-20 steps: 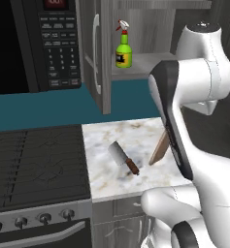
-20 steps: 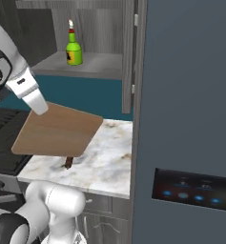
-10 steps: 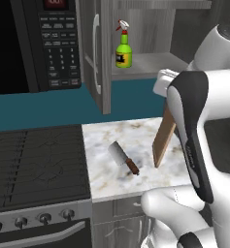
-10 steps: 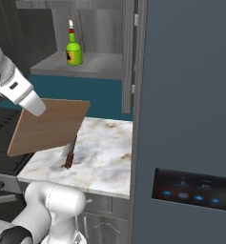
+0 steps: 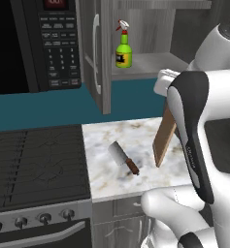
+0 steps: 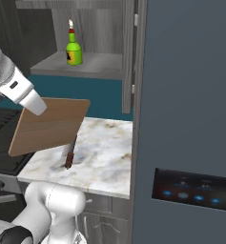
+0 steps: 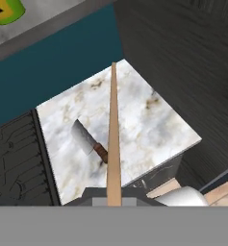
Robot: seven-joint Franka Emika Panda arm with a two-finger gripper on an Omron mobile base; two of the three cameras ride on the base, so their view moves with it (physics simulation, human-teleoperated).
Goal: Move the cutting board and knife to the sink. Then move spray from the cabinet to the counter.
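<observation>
My gripper [image 6: 37,107] is shut on the top edge of the cutting board [image 6: 50,126], a light-brown wooden board hanging tilted above the counter [image 5: 102,169]. In the left base view the cutting board [image 5: 164,135] shows edge-on below the gripper [image 5: 167,99]. The hand view looks down the thin edge of the cutting board [image 7: 113,129] from the gripper [image 7: 114,193]. The knife [image 5: 123,157] lies flat on the marble counter beneath, its handle [image 6: 68,162] toward the front edge. The green spray [image 5: 123,48] stands upright on the shelf of the open cabinet [image 5: 150,63]. The sink is out of view.
A black microwave [image 5: 34,43] hangs left of the open cabinet door [image 5: 94,53]. The black stovetop [image 5: 34,164] borders the counter on its left. A tall dark panel [image 6: 190,119] walls off the counter's right side.
The cutting board has swung a little toward the stove side. The knife and spray have stayed put.
</observation>
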